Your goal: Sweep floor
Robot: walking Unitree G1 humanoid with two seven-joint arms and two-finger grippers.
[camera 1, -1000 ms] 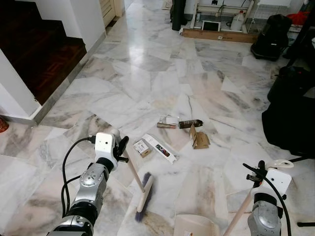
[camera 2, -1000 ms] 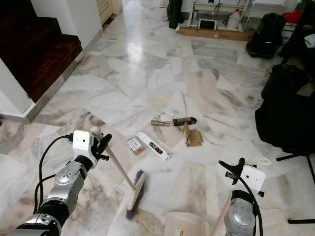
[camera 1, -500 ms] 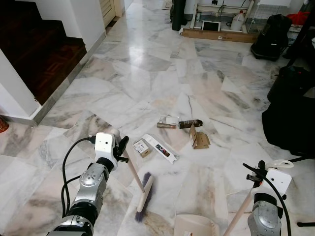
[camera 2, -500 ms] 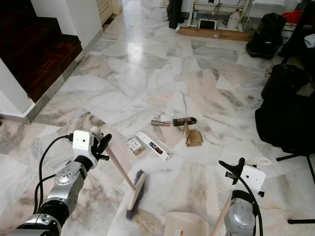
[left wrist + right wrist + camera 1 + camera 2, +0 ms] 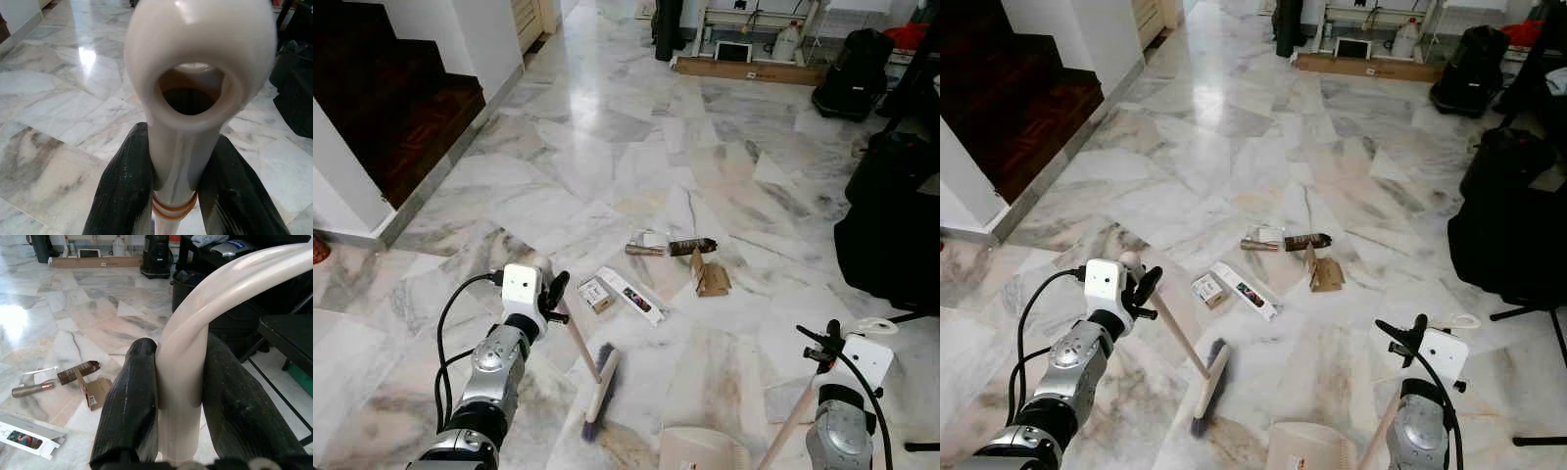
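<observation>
A white and grey veined marble floor [image 5: 607, 147] spreads ahead, with black bags [image 5: 891, 215] standing at its right edge. A cream plastic dustpan [image 5: 703, 450] sits low in front, its handle pinched between the right gripper's [image 5: 178, 382] fingers. The left gripper [image 5: 178, 191] clamps the top of a wooden-handled broom [image 5: 597, 387], whose purple bristles rest on the floor beside the dustpan. Beyond the bristles lie a flat white carton [image 5: 631, 294], a small white box [image 5: 596, 294], a brown cardboard box [image 5: 710, 276], a dark brown wrapper [image 5: 693, 246] and a metallic tube [image 5: 644, 249].
</observation>
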